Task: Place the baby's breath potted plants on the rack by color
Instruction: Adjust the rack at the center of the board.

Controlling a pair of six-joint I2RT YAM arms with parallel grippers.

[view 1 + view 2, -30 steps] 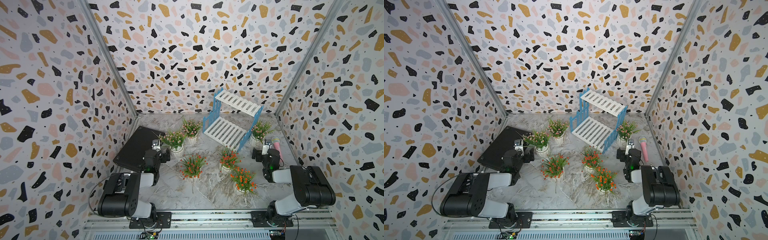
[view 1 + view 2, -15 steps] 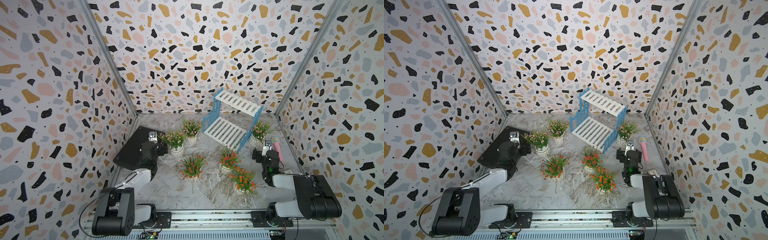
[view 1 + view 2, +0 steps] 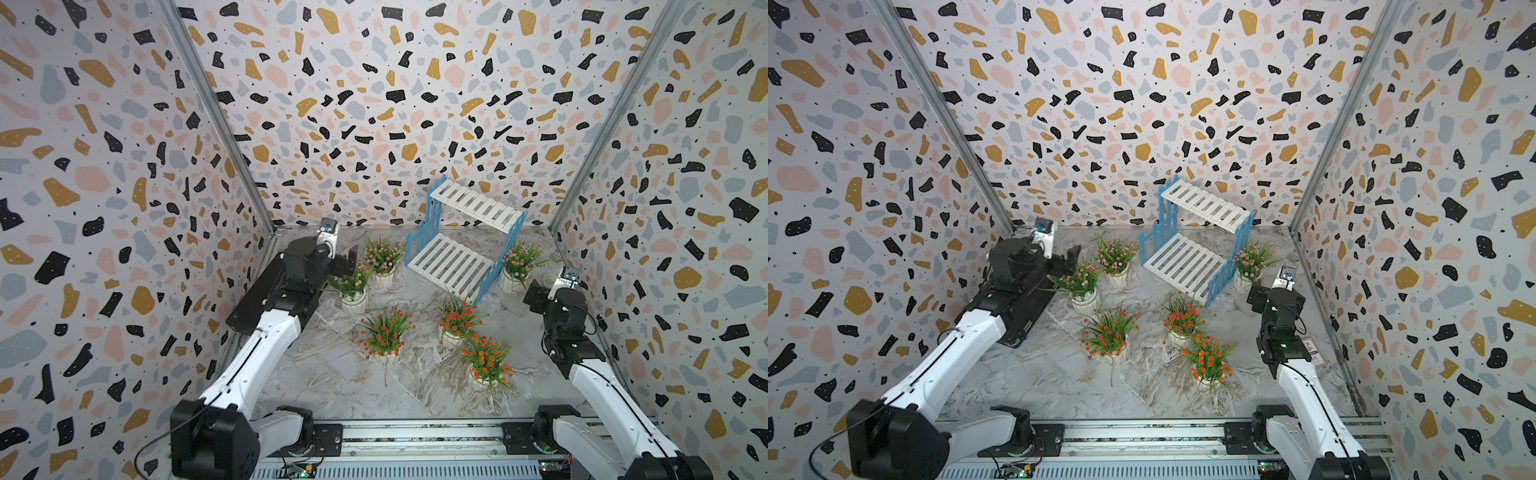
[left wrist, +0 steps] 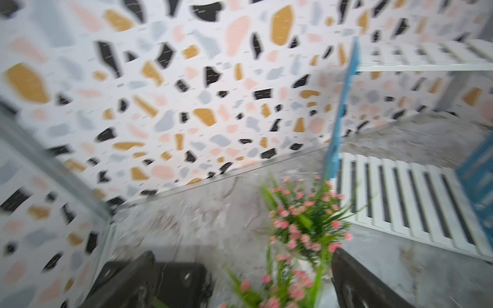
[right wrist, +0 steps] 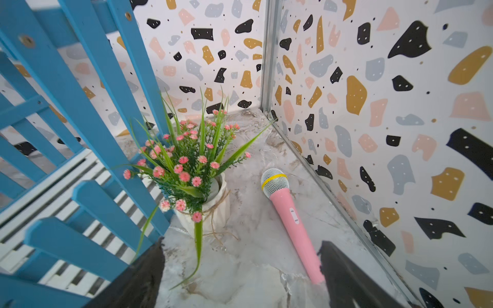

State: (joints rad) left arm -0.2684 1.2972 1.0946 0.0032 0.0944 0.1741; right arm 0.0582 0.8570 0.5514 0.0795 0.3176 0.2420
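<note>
The rack (image 3: 465, 243) stands at the back, its white slatted tiers bare. Three pink baby's breath potted plants are on the floor: two left of the rack (image 3: 382, 257) (image 3: 351, 286), one at its right end (image 3: 519, 262). Three orange-red ones (image 3: 386, 332) (image 3: 457, 318) (image 3: 486, 361) sit nearer the front. My left gripper (image 3: 349, 259) is open just above the two left pink plants; the blurred left wrist view has pink blossoms (image 4: 306, 226) between and ahead of its fingers (image 4: 354, 280). My right gripper (image 5: 240, 274) is open and holds nothing, short of the right pink plant (image 5: 186, 170).
A flat black case (image 3: 1017, 324) lies along the left wall under my left arm. A pink toy microphone (image 5: 290, 221) lies on the floor between the right pink plant and the right wall, next to my right gripper. The rack's blue side frame (image 5: 88, 133) is close by.
My left arm has stretched out and carried its gripper back and to the right, over the left pink plants. The right arm has straightened; its gripper stays near the right pink plant.
</note>
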